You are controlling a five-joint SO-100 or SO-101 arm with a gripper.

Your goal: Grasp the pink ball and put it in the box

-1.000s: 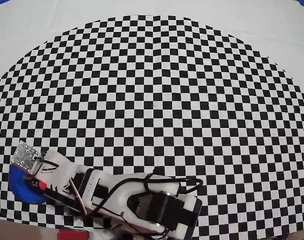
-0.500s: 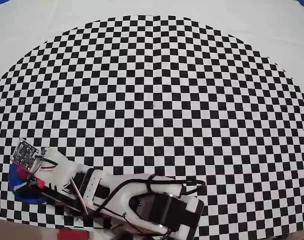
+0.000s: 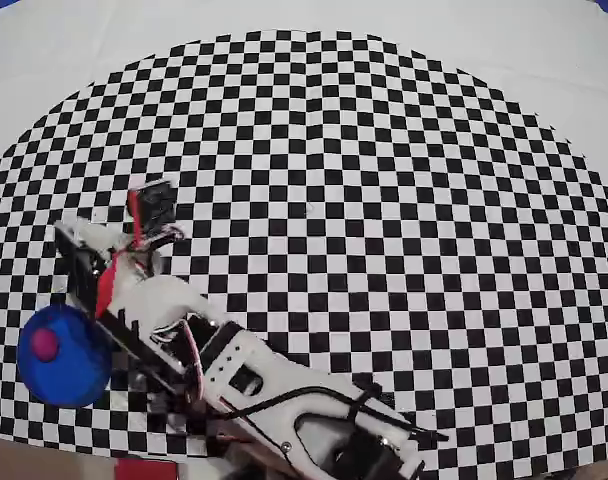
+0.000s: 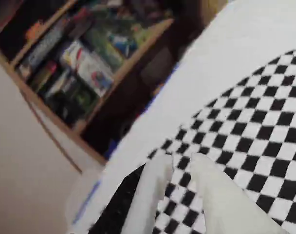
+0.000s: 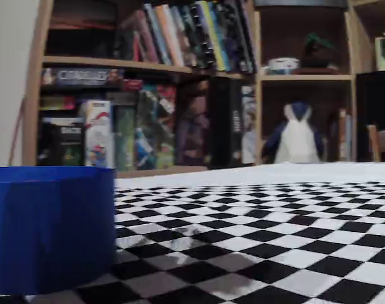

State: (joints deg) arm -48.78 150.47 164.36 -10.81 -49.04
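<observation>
My empty, slightly parted gripper (image 4: 179, 163) clear of the box (image 3: 79, 375), the pink ball (image 3: 45, 343) inside looks light, smooth, roll-prone; I'd pinch across its middle.

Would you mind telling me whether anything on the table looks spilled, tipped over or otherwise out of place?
Nothing stands out. The pink ball lies inside the box, which stands upright on the checkered cloth. The gripper is empty, pointing away from the box.
</observation>
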